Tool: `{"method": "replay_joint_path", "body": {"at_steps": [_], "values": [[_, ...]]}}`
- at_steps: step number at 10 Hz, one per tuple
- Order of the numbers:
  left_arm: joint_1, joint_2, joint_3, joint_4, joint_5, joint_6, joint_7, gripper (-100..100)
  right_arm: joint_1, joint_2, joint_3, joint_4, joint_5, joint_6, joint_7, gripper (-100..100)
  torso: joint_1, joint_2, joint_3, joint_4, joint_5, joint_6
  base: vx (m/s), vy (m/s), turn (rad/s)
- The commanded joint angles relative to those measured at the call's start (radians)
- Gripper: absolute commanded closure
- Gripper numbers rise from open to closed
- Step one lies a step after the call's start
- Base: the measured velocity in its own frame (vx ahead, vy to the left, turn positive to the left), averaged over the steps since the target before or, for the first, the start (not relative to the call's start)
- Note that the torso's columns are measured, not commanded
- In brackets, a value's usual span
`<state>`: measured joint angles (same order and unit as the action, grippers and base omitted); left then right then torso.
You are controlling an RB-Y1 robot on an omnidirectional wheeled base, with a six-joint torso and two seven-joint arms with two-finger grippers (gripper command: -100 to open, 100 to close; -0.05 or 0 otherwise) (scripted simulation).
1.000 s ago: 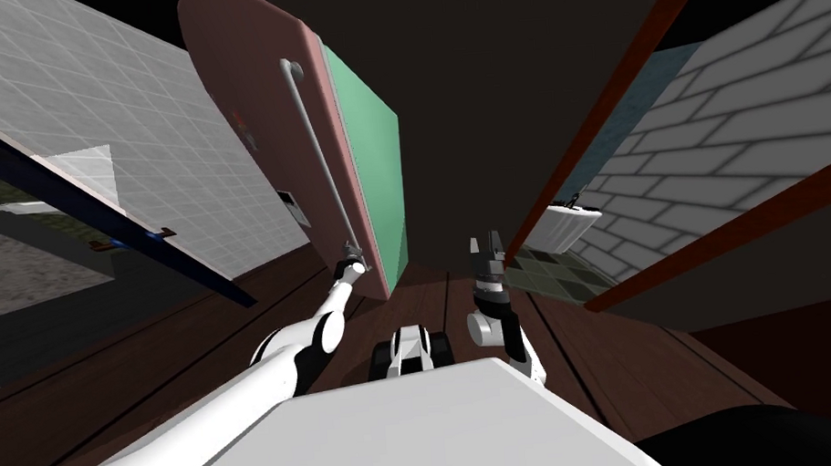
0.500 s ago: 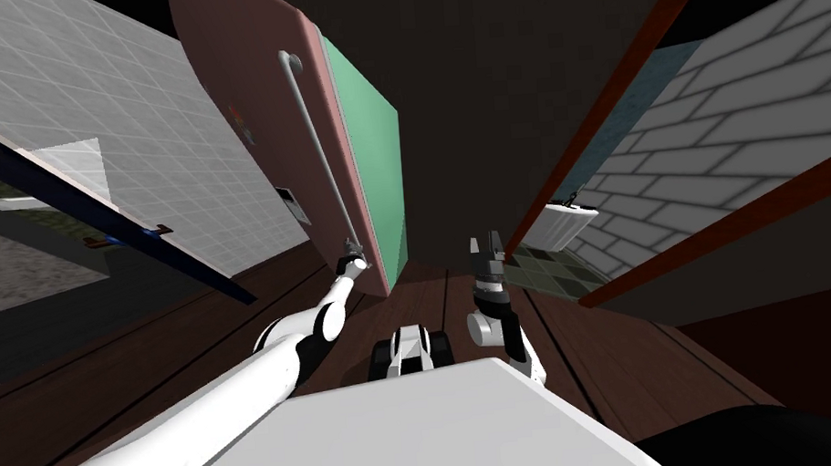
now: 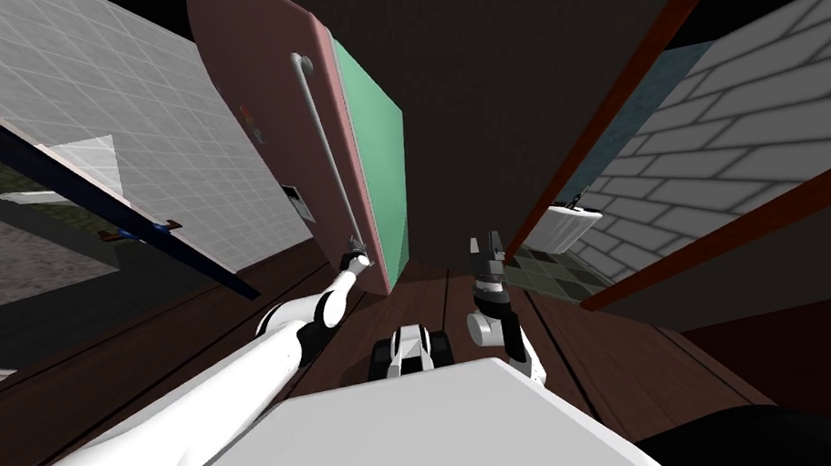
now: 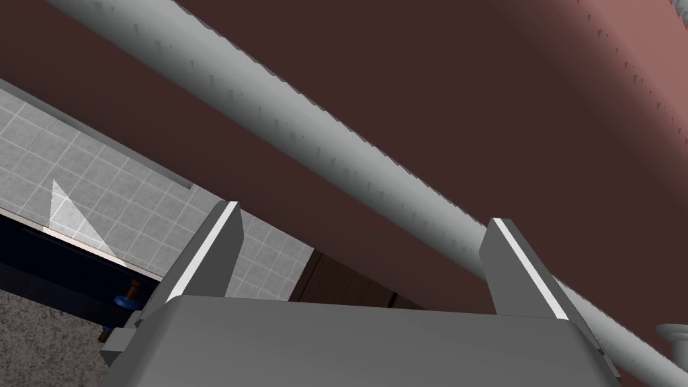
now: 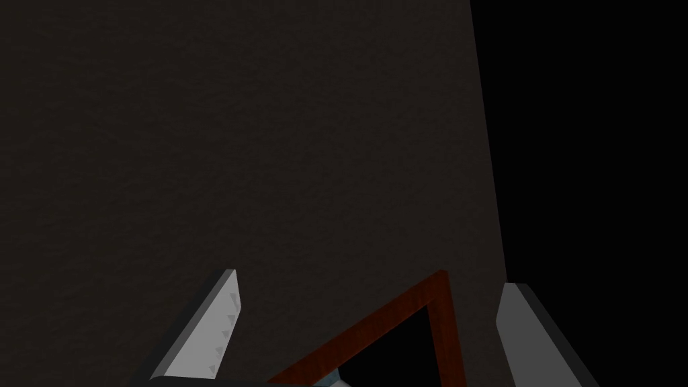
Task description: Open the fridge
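Over the last second our view has swung a little and our left arm has stretched on. The left claw point(image 3: 355, 251) now sits at the low end of the grey handle point(image 3: 323, 141) on the fridge point(image 3: 370, 110), blades spread, with the bar crossing just beyond them, unclamped. The pink door point(image 3: 252, 82) still looks flush with the body, so we judge that closing and pulling remain; the right claw point(image 3: 486, 242) idles open by our chest.
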<state>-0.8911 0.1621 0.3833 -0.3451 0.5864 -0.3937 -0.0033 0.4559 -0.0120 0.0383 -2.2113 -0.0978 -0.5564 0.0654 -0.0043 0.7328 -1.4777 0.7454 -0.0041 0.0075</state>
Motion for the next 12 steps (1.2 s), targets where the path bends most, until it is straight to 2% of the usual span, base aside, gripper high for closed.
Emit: {"method": "replay_joint_path", "body": {"at_steps": [1,2,3,4,5,6,7,8,9,10,12], "values": [[0.008,-0.015,0.030,-0.067,0.009,0.035,-0.047,-100,0.000,0.000,0.000,0.000,0.000,0.000,0.000,0,0.000,0.000,0.000,-0.004,0.001,-0.002,0.032,0.002,-0.034],[0.008,-0.015,0.030,-0.090,0.009,0.035,-0.047,-100,0.000,0.000,0.000,0.000,0.000,0.000,0.000,0,0.002,0.002,0.000,-0.007,0.003,-0.006,0.025,-0.004,0.005],[0.030,-0.030,0.049,-0.125,0.015,0.053,-0.072,-100,0.000,0.000,0.000,0.000,0.000,0.000,0.000,0,0.004,0.004,0.001,-0.007,0.004,-0.007,0.009,-0.002,0.013],[0.033,-0.031,0.052,-0.134,0.016,0.059,-0.081,100,0.000,0.000,0.000,0.000,0.000,0.000,0.000,0,0.004,0.006,0.002,-0.007,0.004,-0.006,0.003,0.001,0.010],[0.050,-0.012,0.011,-0.158,0.005,0.077,-0.029,100,0.000,0.000,0.000,0.000,0.000,0.000,0.000,0,0.004,0.005,0.002,-0.008,0.004,-0.006,-0.076,0.127,-0.112],[0.068,0.007,-0.022,-0.183,-0.006,0.095,0.005,100,0.000,0.000,0.000,0.000,0.000,0.000,0.000,0,0.009,0.008,0.002,-0.007,0.002,-0.008,-0.150,0.273,-0.186],[0.068,0.007,-0.030,-0.183,-0.006,0.095,0.025,100,0.000,0.000,0.000,0.000,0.000,0.000,0.000,0,0.015,0.008,0.002,-0.006,0.002,-0.012,-0.168,0.230,-0.106],[0.086,0.025,-0.072,-0.208,-0.017,0.114,0.072,100,0.000,0.000,0.000,0.000,0.000,0.000,0.000,0,0.012,0.006,0.001,-0.005,0.002,-0.016,-0.208,0.227,-0.098],[0.086,0.025,-0.072,-0.208,-0.017,0.114,0.077,100,0.000,0.000,0.000,0.000,0.000,0.000,0.000,0,0.011,0.005,0.002,-0.004,0.002,-0.016,-0.156,0.152,-0.040],[0.104,0.044,-0.113,-0.232,-0.028,0.133,0.124,100,0.000,0.000,0.000,0.000,0.000,0.000,0.000,0,0.006,0.000,0.000,-0.005,0.001,-0.016,-0.138,0.195,-0.074],[0.104,0.044,-0.113,-0.232,-0.028,0.133,0.129,100,0.000,0.000,0.000,0.000,0.000,0.000,0.000,0,0.008,-0.001,-0.002,-0.002,0.000,-0.014,-0.097,0.111,-0.031]]}}
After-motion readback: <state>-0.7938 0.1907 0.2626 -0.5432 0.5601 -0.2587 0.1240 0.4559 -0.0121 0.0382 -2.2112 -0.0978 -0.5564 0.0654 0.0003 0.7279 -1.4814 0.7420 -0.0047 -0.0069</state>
